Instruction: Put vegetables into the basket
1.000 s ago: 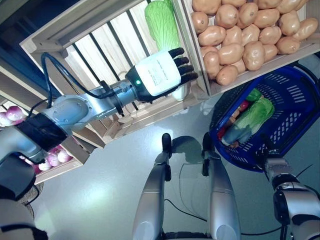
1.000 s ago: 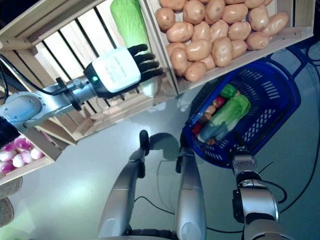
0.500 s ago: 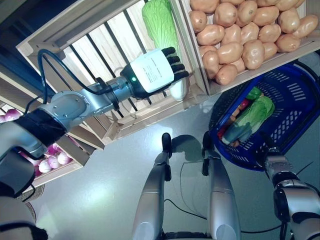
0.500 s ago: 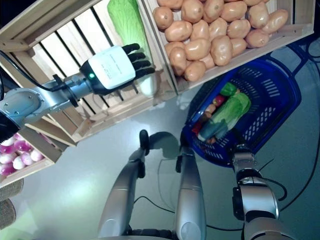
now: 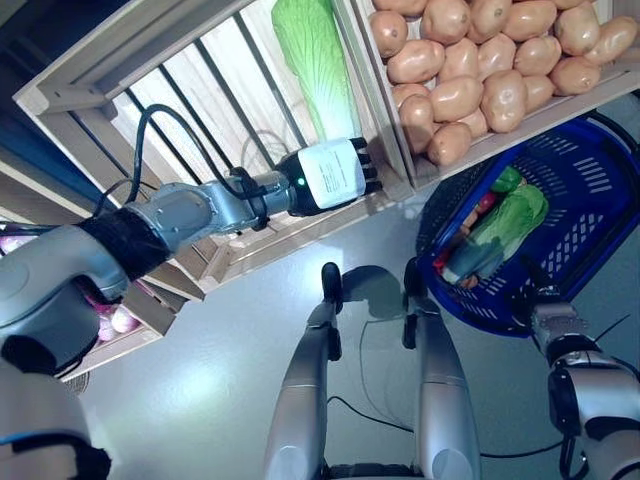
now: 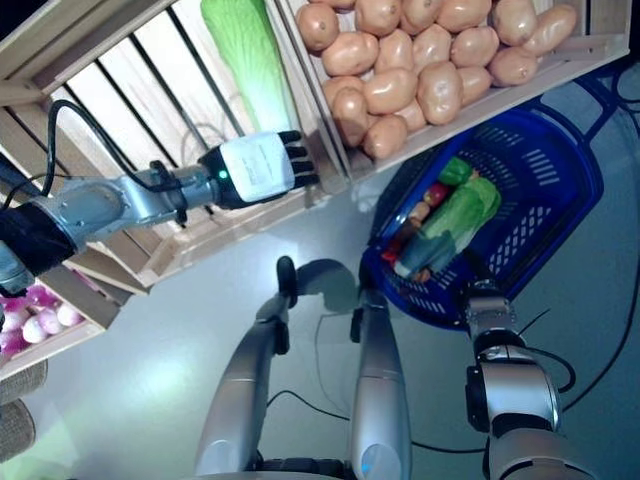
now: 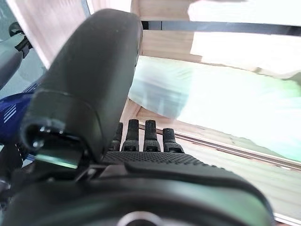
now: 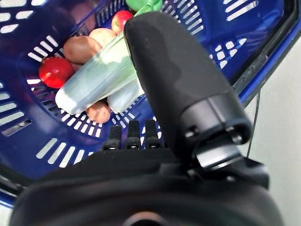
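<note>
Lowered, left hand point(image 5: 335, 175) reaches the long leafy cabbage's point(image 5: 312, 55) pale base.

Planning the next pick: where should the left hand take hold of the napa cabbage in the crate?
Probably at its pale stalk end, nearest the left hand. The napa cabbage lies lengthwise along the wooden crate slats, so come from the crate's open front and wrap the fingers across its width.

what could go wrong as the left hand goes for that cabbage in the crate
The left hand sits at the pale base of the napa cabbage, beside the crate's divider; its fingers could catch on the wood. A hold at one end might let the long cabbage tip or slip. The blue basket already holds vegetables, but still has room.
</note>
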`<state>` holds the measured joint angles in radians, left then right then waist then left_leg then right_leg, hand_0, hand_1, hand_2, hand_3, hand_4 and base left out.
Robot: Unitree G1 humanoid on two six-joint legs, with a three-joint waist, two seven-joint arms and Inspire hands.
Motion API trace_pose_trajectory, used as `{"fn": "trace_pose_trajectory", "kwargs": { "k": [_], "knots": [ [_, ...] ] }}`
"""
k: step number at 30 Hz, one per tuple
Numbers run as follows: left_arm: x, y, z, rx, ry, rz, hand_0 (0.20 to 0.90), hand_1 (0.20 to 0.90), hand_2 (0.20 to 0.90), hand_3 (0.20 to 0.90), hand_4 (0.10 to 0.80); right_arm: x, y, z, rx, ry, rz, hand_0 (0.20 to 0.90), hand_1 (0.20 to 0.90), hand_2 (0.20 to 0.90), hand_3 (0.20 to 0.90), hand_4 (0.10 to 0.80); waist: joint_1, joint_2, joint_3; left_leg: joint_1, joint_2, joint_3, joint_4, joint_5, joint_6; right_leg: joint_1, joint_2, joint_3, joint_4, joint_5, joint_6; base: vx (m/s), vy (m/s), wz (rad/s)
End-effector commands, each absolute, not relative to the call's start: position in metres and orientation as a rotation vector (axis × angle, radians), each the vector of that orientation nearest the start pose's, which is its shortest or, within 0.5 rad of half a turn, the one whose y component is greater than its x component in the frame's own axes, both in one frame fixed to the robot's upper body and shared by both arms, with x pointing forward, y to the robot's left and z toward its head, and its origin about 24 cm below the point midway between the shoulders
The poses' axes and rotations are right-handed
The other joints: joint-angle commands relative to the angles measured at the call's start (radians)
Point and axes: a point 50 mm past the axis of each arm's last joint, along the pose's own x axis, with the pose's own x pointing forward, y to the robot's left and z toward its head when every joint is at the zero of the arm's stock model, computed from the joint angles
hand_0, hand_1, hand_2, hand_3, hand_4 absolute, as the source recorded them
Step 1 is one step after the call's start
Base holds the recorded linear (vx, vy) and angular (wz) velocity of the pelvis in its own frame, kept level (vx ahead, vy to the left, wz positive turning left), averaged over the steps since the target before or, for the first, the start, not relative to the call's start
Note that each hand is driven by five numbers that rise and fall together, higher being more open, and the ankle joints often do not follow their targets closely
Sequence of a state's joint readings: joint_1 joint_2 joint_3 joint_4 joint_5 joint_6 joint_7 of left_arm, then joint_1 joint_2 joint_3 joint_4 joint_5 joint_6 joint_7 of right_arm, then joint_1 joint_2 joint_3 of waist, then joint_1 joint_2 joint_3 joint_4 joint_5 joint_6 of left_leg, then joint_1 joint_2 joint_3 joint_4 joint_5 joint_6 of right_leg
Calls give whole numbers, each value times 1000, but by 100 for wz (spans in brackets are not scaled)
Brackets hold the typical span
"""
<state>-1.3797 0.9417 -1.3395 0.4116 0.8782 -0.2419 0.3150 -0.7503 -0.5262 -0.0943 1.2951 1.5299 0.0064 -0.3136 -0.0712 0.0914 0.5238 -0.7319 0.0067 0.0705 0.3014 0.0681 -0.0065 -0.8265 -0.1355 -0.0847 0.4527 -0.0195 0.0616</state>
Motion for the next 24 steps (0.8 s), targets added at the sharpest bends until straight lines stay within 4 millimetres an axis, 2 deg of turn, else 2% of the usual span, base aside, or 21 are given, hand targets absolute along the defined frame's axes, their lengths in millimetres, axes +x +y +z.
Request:
{"fn": "trace_pose_trajectory", "kwargs": {
  "k": [1, 12, 16, 24],
  "knots": [
    [358, 111, 292, 2205, -1256, -193, 900, 900, 900, 900, 800, 305, -352, 29, 1055, 280, -971, 900, 900, 900, 900, 800, -5, -8, -4, -20, 13, 52, 44, -40, -39, 76, 38, -37, -91, 53, 7, 8, -9, -7],
    [376, 121, 281, 2245, -1247, -60, 900, 900, 900, 900, 800, 309, -343, 25, 1061, 295, -946, 900, 900, 900, 900, 800, -22, -22, -4, -42, 26, 56, 67, -43, -45, 55, 43, -30, -76, 46, 0, 13, -4, -4],
    [380, 128, 284, 2202, -1253, 46, 900, 900, 900, 900, 800, 311, -341, 26, 1065, 289, -939, 900, 900, 900, 900, 800, -24, -26, -4, -56, 28, 55, 73, -42, -46, 43, 45, -31, -71, 43, -3, 0, 0, 0],
    [387, 171, 276, 2212, -1195, 177, 900, 900, 900, 900, 800, 311, -342, 29, 1047, 256, -927, 900, 900, 900, 900, 800, -31, -34, -4, -96, 32, 52, 94, -44, -53, 4, 52, -24, -60, 46, -8, 1, 4, 0]
  ]
}}
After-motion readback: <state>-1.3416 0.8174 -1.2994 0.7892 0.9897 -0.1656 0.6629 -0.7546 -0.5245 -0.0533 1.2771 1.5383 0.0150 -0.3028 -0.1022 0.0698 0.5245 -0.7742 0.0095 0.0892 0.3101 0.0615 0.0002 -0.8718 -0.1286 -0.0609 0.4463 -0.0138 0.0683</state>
